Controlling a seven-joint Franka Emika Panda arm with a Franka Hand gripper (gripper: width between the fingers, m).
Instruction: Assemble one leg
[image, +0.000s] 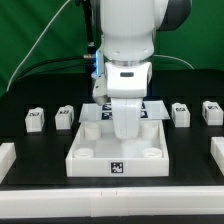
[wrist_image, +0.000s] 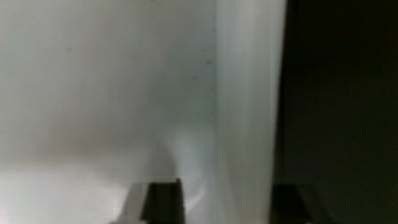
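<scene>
In the exterior view, the counter (image: 40, 185) is matt black. On it lies a large square tray (image: 92, 162) of smooth white plastic, with a raised rim, round holes at the corners and a black-and-white tag on the front wall. The four legs are small, stubby white blocks, each with a square tag. The far-left leg (image: 35, 120) and inner left leg (image: 65, 117) stand at the exterior view's left of the tray. The inner right leg (image: 181, 113) and far-right leg (image: 212, 111) stand at its right. All four are apart from the tray.

The glossy white arm (image: 125, 40) reaches straight down, with the claw (image: 125, 133) astride the tray's back wall. The marker board (image: 158, 106) lies behind it.

The wrist view is very blurred. It shows a smooth pale surface (wrist_image: 107, 90) beside a dark strip (wrist_image: 338, 100). The claw's fingers are apart, but I cannot tell whether they touch anything.
</scene>
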